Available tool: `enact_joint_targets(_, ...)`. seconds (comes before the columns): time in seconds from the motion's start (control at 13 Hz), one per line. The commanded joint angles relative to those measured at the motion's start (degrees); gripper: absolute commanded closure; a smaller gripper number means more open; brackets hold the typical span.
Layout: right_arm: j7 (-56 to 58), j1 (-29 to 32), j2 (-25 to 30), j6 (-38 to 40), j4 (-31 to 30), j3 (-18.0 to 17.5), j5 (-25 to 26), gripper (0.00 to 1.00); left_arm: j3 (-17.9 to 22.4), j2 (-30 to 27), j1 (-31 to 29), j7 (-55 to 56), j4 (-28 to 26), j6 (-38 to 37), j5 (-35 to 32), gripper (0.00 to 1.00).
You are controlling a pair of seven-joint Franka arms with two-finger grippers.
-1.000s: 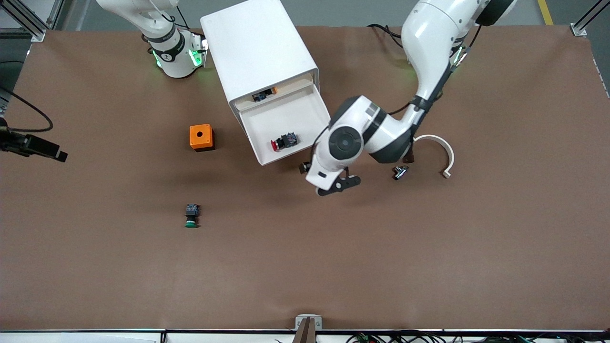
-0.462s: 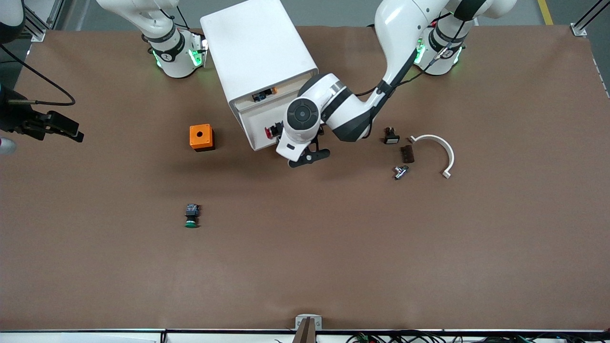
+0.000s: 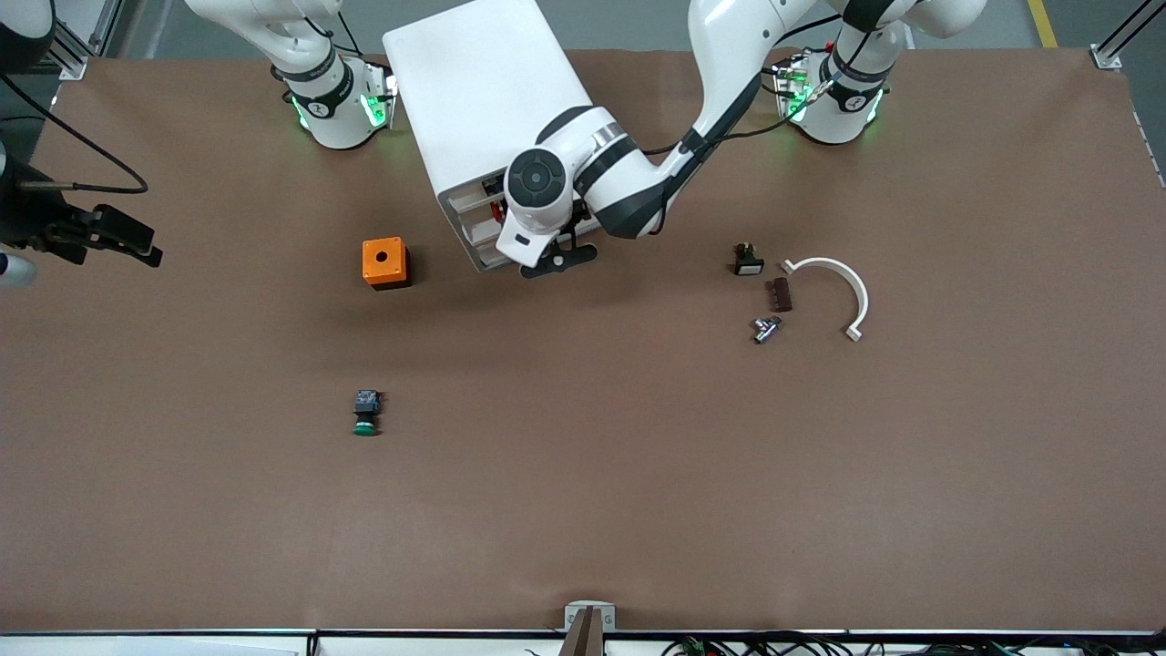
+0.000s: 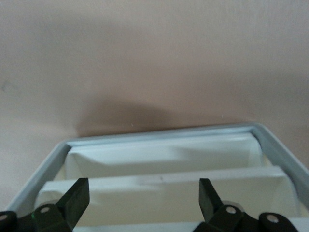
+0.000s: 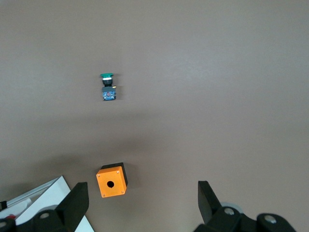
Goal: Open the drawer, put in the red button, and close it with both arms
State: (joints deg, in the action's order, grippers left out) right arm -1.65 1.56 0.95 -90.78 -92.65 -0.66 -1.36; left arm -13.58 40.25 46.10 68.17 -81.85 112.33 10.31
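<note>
The white cabinet (image 3: 492, 91) stands near the robots' bases. Its second drawer (image 3: 481, 248) is pushed almost fully in. Only a speck of the red button (image 3: 496, 211) shows at the cabinet's front. My left gripper (image 3: 557, 260) is at the cabinet's front, open and holding nothing. In the left wrist view the gripper (image 4: 144, 203) has its fingers spread across a white drawer front (image 4: 164, 195). My right gripper (image 3: 146, 253) hangs open and empty over the right arm's end of the table. It also shows open in the right wrist view (image 5: 144, 200).
An orange box (image 3: 384, 262) (image 5: 111, 181) sits beside the cabinet toward the right arm's end. A green-capped button (image 3: 366, 415) (image 5: 107, 87) lies nearer the front camera. A black switch (image 3: 748, 261), a brown piece (image 3: 777, 293), a metal piece (image 3: 765, 328) and a white curved band (image 3: 843, 282) lie toward the left arm's end.
The left hand has moved toward the cabinet and the drawer has slid from fully open to almost shut. The red button inside has gone nearly out of sight. The right gripper shifted slightly.
</note>
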Motion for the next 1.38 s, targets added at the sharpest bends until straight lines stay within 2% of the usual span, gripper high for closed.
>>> enact_joint_targets(0.0,0.2,3.2,1.6,0.6,0.5,-3.6,1.2,0.00,-0.2,-0.4,1.1,0.9,-1.1,-0.4,1.0,0.00)
enact_joint_targets(0.08,-0.3,3.1,1.4,0.6,0.9,-3.4,1.2,0.00,-0.1,-0.4,1.4,1.3,-1.2,-0.4,1.0,0.00)
enact_joint_targets(0.23,-0.1,0.9,1.4,0.4,0.9,-0.2,1.2,0.00,-0.1,-0.5,1.2,1.3,-1.3,-0.4,1.0,0.00)
enact_joint_targets(0.38,-0.6,0.6,1.5,1.7,0.5,0.2,1.2,0.00,0.5,-0.9,-0.2,1.3,-1.1,-0.4,0.6,0.00)
enact_joint_targets(0.69,1.3,1.0,1.2,1.9,0.8,2.2,1.0,0.00,2.4,-3.9,-11.4,-0.3,-0.6,-0.5,-6.9,0.00)
enact_joint_targets(0.85,2.2,0.7,1.3,1.6,0.9,2.2,1.2,0.00,2.4,-6.8,-16.6,-1.1,-0.7,-2.2,-15.8,0.00)
enact_joint_targets(0.92,2.2,0.5,1.4,1.6,0.9,2.1,1.2,0.00,2.4,-8.8,-18.7,-4.2,-0.2,-4.6,-21.4,0.00)
enact_joint_targets(1.0,2.1,0.3,1.4,1.5,0.9,2.0,1.4,0.00,2.3,-10.9,-21.1,-8.2,0.2,-7.2,-24.0,0.00)
enact_joint_targets(1.15,2.1,-0.3,1.4,1.7,0.9,1.7,3.5,0.00,2.3,-15.0,-27.0,-15.7,0.2,-10.3,-24.9,0.00)
enact_joint_targets(1.31,2.1,-0.3,1.4,1.9,0.9,1.8,3.5,0.00,2.2,-19.1,-32.7,-22.5,0.2,-13.0,-24.9,0.00)
